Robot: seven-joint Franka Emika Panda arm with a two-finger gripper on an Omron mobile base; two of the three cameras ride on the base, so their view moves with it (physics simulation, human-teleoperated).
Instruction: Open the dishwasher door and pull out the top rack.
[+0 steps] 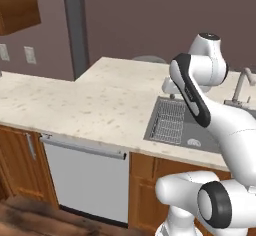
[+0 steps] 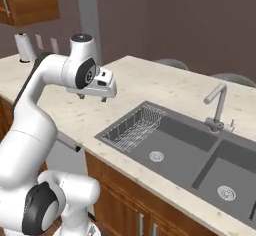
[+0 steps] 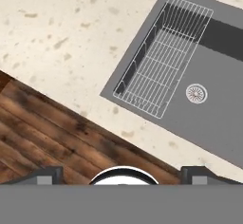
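While the dishwasher door (image 1: 85, 180) stands upright and shut, handle (image 1: 82, 147) running horizontally, the end effector (image 2: 93, 97) hangs open.

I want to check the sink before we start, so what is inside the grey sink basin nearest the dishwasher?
In the grey sink basin sits a grey wire basket along its left side, and a round metal drain beside it. Whatever lies below the drain cannot be seen.

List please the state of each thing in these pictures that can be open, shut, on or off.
dishwasher door: shut, upright under the counter.
gripper: open, empty, above the counter.
faucet: no water running.
sink: no water in it, a wire basket lies in its left end.
cabinet door: shut.
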